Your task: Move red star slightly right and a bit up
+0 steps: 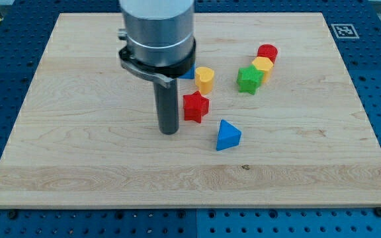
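The red star (pixel 195 106) lies near the middle of the wooden board (pixel 78 145). My tip (pixel 169 131) rests on the board just to the view's left of the red star and slightly below it, close to it or touching; contact cannot be told. A yellow block (pixel 204 78) sits just above the star, towards the view's top. A blue triangle (pixel 227 135) lies below and to the right of the star.
A green star (pixel 248 79), a yellow block (pixel 263 67) and a red cylinder (pixel 267 52) form a diagonal row at the upper right. A blue block (pixel 188 74) peeks out from behind the arm's body. A marker tag (pixel 344 30) sits just outside the board's top right corner.
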`<action>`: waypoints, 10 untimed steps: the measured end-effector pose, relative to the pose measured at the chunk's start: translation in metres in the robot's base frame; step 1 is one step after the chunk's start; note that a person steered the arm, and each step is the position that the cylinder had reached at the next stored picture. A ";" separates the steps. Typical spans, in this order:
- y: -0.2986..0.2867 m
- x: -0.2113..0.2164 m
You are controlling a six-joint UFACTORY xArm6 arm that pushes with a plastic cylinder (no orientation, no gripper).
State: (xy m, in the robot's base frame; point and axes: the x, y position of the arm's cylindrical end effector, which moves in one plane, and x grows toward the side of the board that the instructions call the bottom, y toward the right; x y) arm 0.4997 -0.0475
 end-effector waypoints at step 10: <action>0.077 -0.036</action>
State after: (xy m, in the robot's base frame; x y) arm 0.4640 0.0300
